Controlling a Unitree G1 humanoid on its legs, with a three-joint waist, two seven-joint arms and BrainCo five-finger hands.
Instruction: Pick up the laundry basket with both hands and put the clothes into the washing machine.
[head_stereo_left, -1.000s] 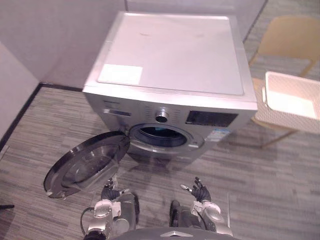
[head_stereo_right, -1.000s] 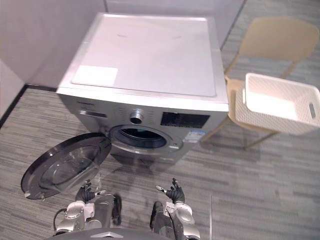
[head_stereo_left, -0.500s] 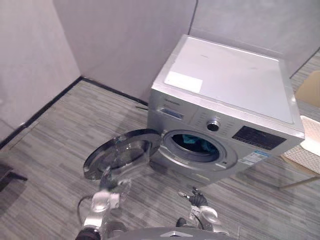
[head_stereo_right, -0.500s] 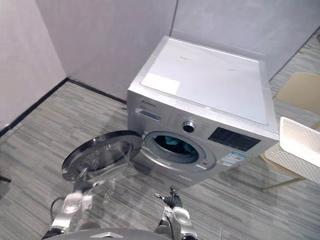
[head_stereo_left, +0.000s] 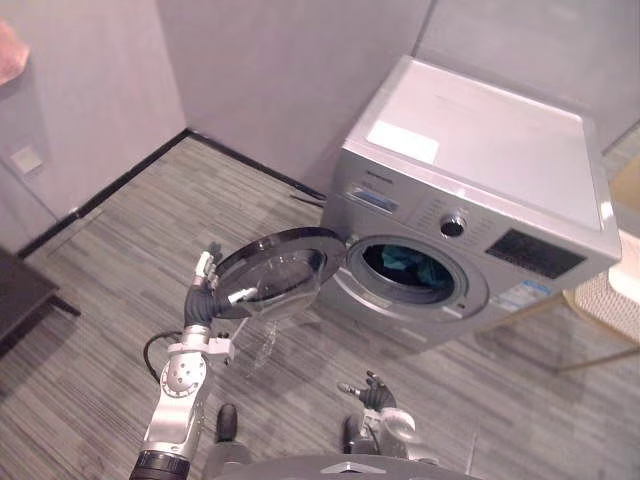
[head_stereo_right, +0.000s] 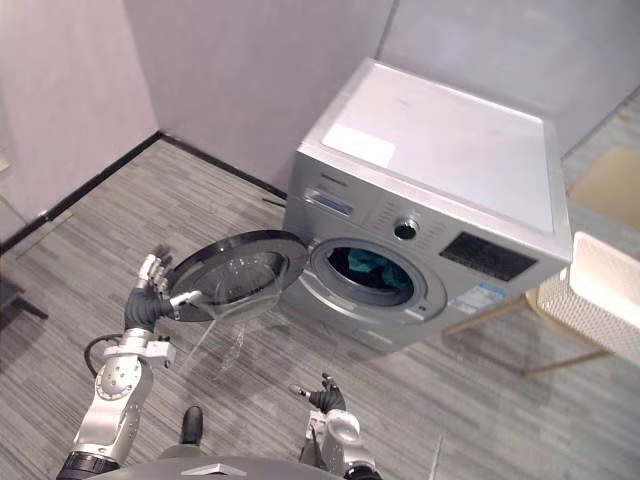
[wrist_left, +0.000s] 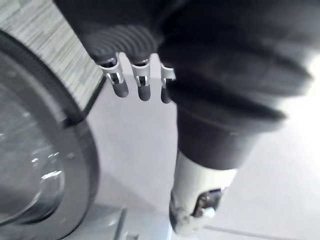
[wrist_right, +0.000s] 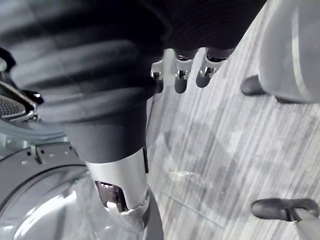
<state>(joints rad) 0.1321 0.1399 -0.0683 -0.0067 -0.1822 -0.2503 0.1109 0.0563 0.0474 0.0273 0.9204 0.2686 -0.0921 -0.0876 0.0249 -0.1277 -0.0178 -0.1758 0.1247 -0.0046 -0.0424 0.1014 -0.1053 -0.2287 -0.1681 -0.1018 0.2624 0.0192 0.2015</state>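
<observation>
Cam has swung since 0.5 s ago. Even so, left hand (head_stereo_left: 204, 292) has come up from below the door (head_stereo_left: 278, 284) to its outer rim. Fingers straight & spread, thumb pointing at the rim; can't tell if it touches. Holds nothing. Right hand (head_stereo_left: 371, 390) low in front of washing machine (head_stereo_left: 480, 150), fingers loosely spread, empty. Teal clothes (head_stereo_left: 403, 262) show inside the machine, door swung wide. White laundry basket (head_stereo_right: 606, 300) sits to machine's right, well apart from both hands.
</observation>
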